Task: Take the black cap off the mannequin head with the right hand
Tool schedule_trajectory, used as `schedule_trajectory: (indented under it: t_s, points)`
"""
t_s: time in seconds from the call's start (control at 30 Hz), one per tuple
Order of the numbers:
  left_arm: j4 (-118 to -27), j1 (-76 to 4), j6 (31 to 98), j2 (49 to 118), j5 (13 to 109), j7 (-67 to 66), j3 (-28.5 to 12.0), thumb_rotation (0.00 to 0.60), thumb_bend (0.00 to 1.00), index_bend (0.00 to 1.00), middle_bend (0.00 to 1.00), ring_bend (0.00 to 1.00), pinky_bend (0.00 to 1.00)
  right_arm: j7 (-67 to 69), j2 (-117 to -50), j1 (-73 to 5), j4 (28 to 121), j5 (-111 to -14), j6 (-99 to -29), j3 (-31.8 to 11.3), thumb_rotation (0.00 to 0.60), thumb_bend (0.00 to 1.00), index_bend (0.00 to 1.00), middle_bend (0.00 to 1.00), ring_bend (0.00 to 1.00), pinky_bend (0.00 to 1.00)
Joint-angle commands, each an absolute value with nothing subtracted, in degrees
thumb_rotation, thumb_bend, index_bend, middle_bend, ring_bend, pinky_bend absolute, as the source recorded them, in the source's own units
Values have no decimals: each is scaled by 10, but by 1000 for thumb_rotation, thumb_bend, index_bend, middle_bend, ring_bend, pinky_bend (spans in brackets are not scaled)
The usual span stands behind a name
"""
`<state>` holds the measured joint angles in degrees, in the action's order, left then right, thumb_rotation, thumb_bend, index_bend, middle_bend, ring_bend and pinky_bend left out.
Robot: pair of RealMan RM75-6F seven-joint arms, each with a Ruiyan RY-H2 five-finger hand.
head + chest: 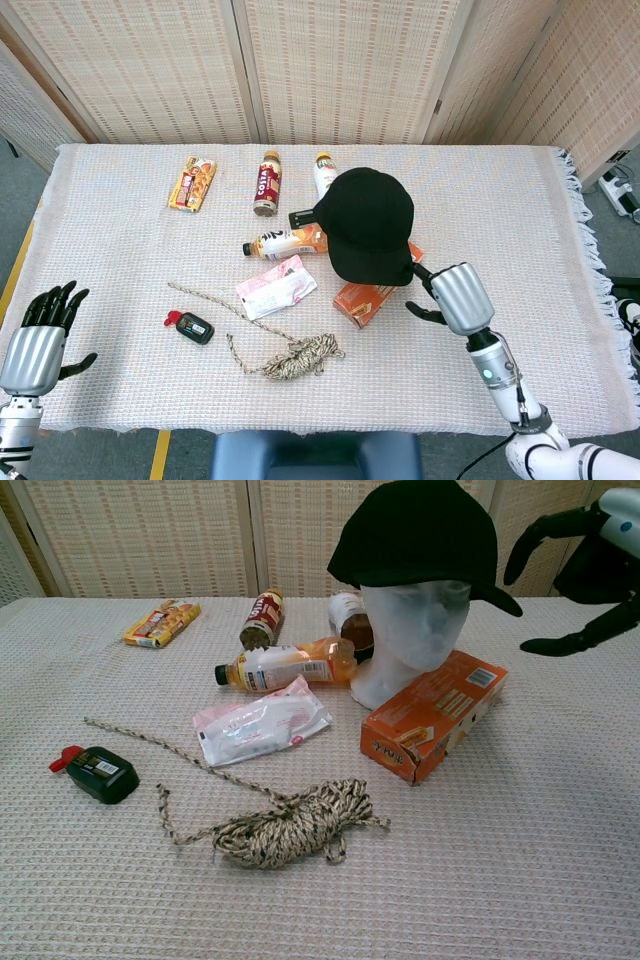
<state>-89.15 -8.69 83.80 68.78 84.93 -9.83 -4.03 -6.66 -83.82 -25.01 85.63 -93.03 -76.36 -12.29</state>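
Black fabric covers the white mannequin head [412, 630] — the black cap [371, 224] is seated on it, brim angled toward the right hand [455, 297]. That hand is held just beside the brim, fingers spread and empty, not touching the cap. The mannequin head is stood against an orange box [435, 715], with a juice bottle [283, 664] lying at its other side. The left hand [36, 340] is kept at the near table edge — fingers apart, nothing held. A coiled rope [290, 823] is laid in front.
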Motion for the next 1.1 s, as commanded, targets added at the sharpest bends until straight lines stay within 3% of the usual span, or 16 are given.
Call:
schedule_trajectory:
  t_s: [0.03, 0.3, 0.67, 0.87, 0.97, 1.1]
  points:
    - [-891, -89, 834, 686, 849, -94, -40, 600, 132, 158, 84, 81, 137, -67, -866, -268, 836, -918, -756, -132, 600, 89, 424, 982, 992, 1000]
    - [-890, -91, 829, 684, 848, -86, -39, 600, 131, 159, 84, 82, 137, -64, -898, -285, 807, -906, -756, -140, 600, 124, 424, 983, 992, 1000]
    - [-890, -96, 823, 683, 847, -73, -40, 600, 132, 158, 83, 82, 137, -33, -930, -310, 752, -891, -768, -153, 600, 373, 491, 983, 998, 1000]
    - [-892, -96, 824, 683, 848, -74, -40, 600, 131, 158, 81, 81, 137, -12, -933, -313, 739, -895, -784, -150, 600, 654, 683, 995, 1000, 1000]
    - [-893, -97, 824, 682, 848, -74, -40, 600, 132, 158, 80, 79, 137, 1, -933, -312, 736, -892, -793, -151, 600, 745, 741, 1000, 1000, 1000]
    - [-894, -99, 822, 683, 849, -75, -39, 600, 132, 158, 79, 79, 137, 22, -934, -309, 736, -882, -806, -159, 600, 790, 770, 1000, 1000, 1000]
